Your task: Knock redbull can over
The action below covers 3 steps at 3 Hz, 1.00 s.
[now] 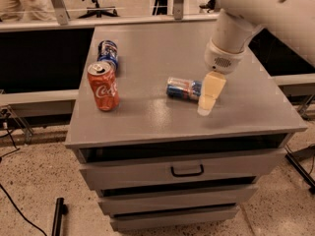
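Observation:
The redbull can [183, 88] lies on its side on the grey cabinet top [147, 117], its length running left to right near the middle. It is slim, blue and silver with a red mark. My gripper [208, 100] hangs from the white arm [231, 38] at the can's right end, its cream fingers [211, 90] pointing down at the top and covering the can's right tip.
A red cola can [104, 86] stands upright at the left of the top. A dark blue can [108, 53] lies behind it. Below the front edge are drawers with a black handle [187, 171]. A railing runs behind the cabinet.

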Available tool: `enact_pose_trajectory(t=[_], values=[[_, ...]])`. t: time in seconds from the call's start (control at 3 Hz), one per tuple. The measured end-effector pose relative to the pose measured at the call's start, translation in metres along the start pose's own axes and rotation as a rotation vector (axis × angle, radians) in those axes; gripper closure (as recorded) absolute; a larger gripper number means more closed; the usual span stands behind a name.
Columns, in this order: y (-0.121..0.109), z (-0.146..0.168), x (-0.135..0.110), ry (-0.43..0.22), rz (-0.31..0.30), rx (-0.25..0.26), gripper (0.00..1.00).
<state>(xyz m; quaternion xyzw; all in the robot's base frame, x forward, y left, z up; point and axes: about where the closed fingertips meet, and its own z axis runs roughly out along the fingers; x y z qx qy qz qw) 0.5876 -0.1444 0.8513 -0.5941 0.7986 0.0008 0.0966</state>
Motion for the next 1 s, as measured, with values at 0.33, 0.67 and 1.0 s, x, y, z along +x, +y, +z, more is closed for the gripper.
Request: enact_pose_trajectory(t=[0.33, 0.67, 1.0], values=[[-0.0112, -0.0002, 0.0193, -0.159, 0.014, -0.022, 0.0], [-0.0051, -0.0048, 0.0231, -0.251, 0.021, -0.057, 0.0], [-0.0044, -0.004, 0.0187, -0.25, 0.02, -0.06, 0.0]])
